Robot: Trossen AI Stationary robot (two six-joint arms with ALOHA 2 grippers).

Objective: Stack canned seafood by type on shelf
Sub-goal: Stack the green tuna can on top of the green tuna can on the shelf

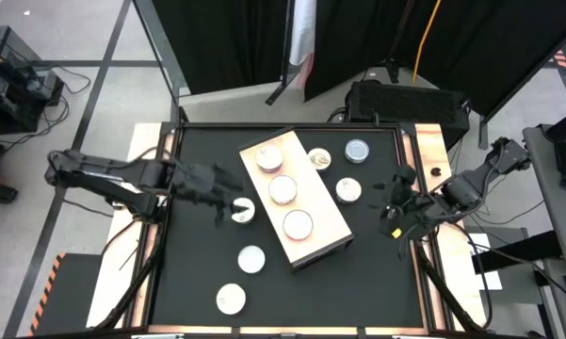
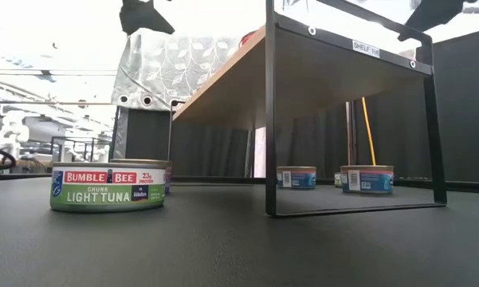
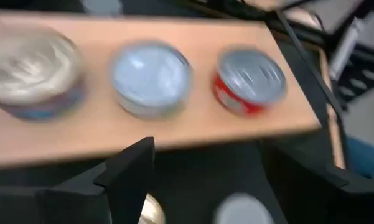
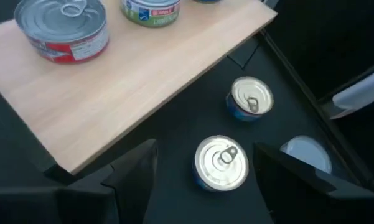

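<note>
The black table (image 1: 198, 282) is seen from above with the shelf (image 1: 322, 234) set slantwise across its middle, a pale wooden top on a black frame. Three cans (image 1: 283, 189) are lined along that top; in the left wrist view the one at the far end is shown with a red label (image 3: 247, 81).

More cans are left loose on the tabletop: two below the shelf's near end (image 1: 250, 258), three toward the right-hand side (image 1: 348, 190), and one just beside the shelf's left edge (image 1: 243, 211). At table height a green-labelled tuna can (image 2: 107, 186) is seen closest to the camera.

The left gripper (image 1: 228, 202) is held over that can by the left edge, its jaws spread wide and nothing between them. The right gripper (image 1: 402, 200) is held near the three cans on the right, jaws likewise parted and empty, with a silver-topped can (image 4: 222, 162) framed between its fingers in its own wrist view.

The step in hand is judged to be the reach for the next pick. A descent over a chosen can and a closing of the jaws on its sides are called for next. The labels are blurred in places, so the sorting by type cannot be fully checked.
</note>
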